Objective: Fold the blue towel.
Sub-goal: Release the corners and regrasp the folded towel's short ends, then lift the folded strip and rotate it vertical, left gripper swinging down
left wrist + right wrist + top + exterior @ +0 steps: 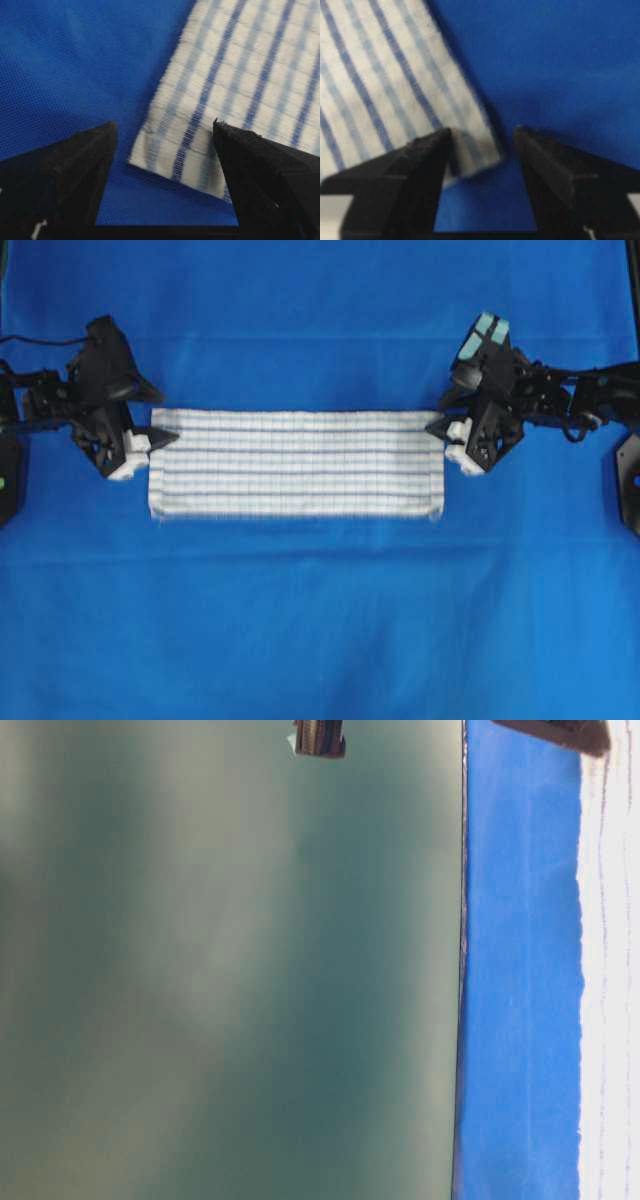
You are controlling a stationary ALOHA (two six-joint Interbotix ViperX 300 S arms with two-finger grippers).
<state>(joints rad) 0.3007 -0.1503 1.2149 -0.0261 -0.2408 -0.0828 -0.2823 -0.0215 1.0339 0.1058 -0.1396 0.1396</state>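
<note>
- A plain blue cloth (320, 630) covers the tabletop.
- The towel (295, 463) lies flat at the middle as a long folded strip, white with blue stripes.
- The left tool (160, 438) sits at the towel's left end, jaws spread, one towel corner (175, 160) between them, not pinched.
- The right tool (440, 427) sits at the right end, also spread around a corner (480, 155).

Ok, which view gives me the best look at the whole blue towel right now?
The overhead view: the blue towel lies flat as a full strip, all four edges visible. Each wrist view shows only one corner between open jaws; the table-level view catches just a pale sliver at its right edge.
</note>
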